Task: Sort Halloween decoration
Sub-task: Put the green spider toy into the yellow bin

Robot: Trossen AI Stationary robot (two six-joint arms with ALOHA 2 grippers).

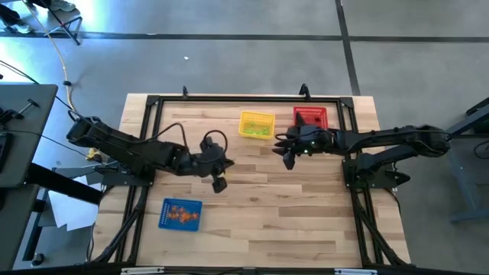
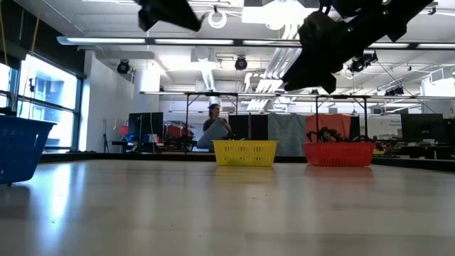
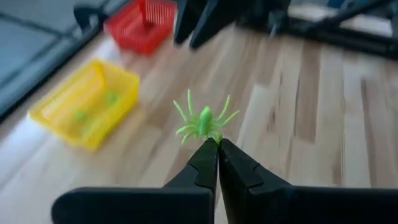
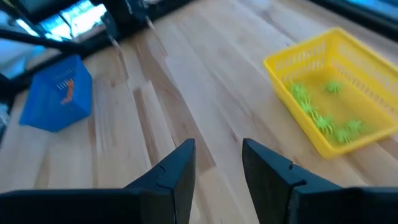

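Observation:
A light green toy spider point(image 3: 204, 121), one Halloween decoration, sticks out past the tips of my left gripper point(image 3: 217, 144), which is shut on it above the table's middle point(image 1: 219, 185). My right gripper point(image 4: 217, 146) hangs open with nothing between its fingers, just right of the yellow basket point(image 1: 256, 124). More green spiders point(image 4: 317, 115) lie in that basket. Orange trinkets point(image 1: 182, 215) lie in the blue basket point(image 1: 181, 214), and dark ones point(image 2: 334, 135) show over the rim of the red basket point(image 1: 310, 117). My left gripper pinches the green spider by its lower body end point(image 3: 210, 135), between the very tips of the two fingers. The fingers slant downward. The spider's legs spread free beyond the tips, and it is lifted clear of the table.
The yellow and red baskets stand side by side at the far edge; the blue basket stands near the front left. Bare wooden tabletop point(image 1: 290, 206) lies between them. A black frame point(image 1: 153, 103) runs around the table. A person point(image 2: 213, 124) sits in the room behind.

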